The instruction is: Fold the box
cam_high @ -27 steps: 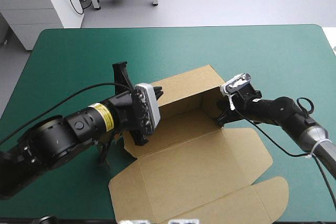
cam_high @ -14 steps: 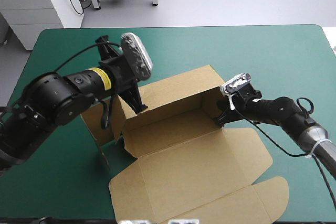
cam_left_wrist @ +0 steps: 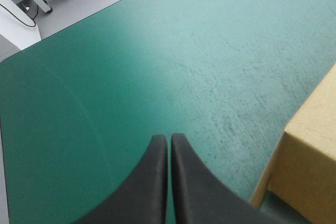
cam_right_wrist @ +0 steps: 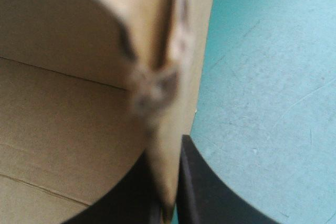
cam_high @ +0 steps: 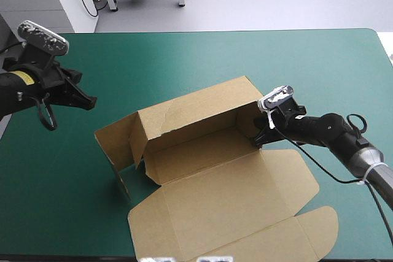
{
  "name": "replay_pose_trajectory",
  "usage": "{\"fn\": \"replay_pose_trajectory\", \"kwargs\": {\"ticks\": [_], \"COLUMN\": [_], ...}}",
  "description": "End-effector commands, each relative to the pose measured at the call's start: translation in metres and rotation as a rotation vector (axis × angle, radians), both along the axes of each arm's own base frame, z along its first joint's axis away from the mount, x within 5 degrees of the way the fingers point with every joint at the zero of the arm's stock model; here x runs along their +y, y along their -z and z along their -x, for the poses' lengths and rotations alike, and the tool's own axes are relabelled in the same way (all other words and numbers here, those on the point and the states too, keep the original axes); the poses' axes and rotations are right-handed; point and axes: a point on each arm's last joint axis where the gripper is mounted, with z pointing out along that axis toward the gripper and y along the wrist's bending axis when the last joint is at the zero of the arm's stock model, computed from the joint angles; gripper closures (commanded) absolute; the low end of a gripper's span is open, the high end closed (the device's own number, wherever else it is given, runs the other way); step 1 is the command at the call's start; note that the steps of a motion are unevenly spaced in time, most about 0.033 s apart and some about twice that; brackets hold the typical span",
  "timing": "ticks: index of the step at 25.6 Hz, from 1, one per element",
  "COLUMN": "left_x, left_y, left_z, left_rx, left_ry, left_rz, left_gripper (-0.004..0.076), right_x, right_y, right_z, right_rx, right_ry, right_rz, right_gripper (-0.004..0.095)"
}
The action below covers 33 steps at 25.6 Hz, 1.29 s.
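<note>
The brown box (cam_high: 196,151) stands mid-table as an open tray, its back wall raised and its lid (cam_high: 233,213) lying flat toward the front edge. At its left end a wall and a flap (cam_high: 116,136) stand up, angled outward. My right gripper (cam_high: 259,133) is shut on the box's right end wall; in the right wrist view the board edge (cam_right_wrist: 170,129) runs down between the black fingers (cam_right_wrist: 202,192). My left gripper (cam_high: 88,102) hangs shut and holds nothing near the table's left edge, well apart from the box. A box corner (cam_left_wrist: 307,156) shows beside it in the left wrist view.
The teal-green cover (cam_high: 202,59) stretches wide behind the box to the far edge, and also ahead of the left gripper (cam_left_wrist: 169,142). The flat lid reaches close to the table's front edge.
My left arm has drawn back from the box's left end, up and away to the table's left edge. The left wall and flap now stand uncovered. The right gripper has not moved.
</note>
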Motion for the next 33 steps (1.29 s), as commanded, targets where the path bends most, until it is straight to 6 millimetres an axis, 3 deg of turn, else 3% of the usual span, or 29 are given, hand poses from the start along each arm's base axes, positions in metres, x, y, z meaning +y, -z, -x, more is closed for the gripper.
{"fn": "replay_pose_trajectory", "kwargs": {"ticks": [1,4,11,17,24,33], "left_x": [0.003,0.004,0.004,0.005,0.005,0.007], "left_y": [-0.018,-0.013,0.02,0.021,0.018,0.017], "left_z": [0.02,0.026,0.017,0.016,0.014,0.013], "left_rx": [-0.07,-0.031,-0.009,-0.01,-0.048,-0.068], "left_ry": [-0.007,-0.033,-0.079,-0.084,-0.084,-0.098], "left_rz": [0.045,0.073,0.111,0.099,0.104,0.074], "left_gripper": [0.0721,0.0733,0.0733,0.0733,0.0733,0.0733], "right_x": [0.002,0.003,0.002,0.002,-0.004,-0.014], "right_y": [-0.017,-0.017,-0.02,-0.039,-0.083,-0.089], "right_z": [0.002,0.002,0.001,0.006,0.018,0.023], "right_rx": [-0.039,-0.027,-0.023,-0.005,0.117,0.272], "right_ry": [0.0,0.004,0.022,0.032,0.087,0.211], "right_rz": [-0.043,-0.053,-0.072,-0.083,-0.059,0.013], "right_gripper": [0.0926,0.0926,0.0926,0.0926,0.0926,0.0926]}}
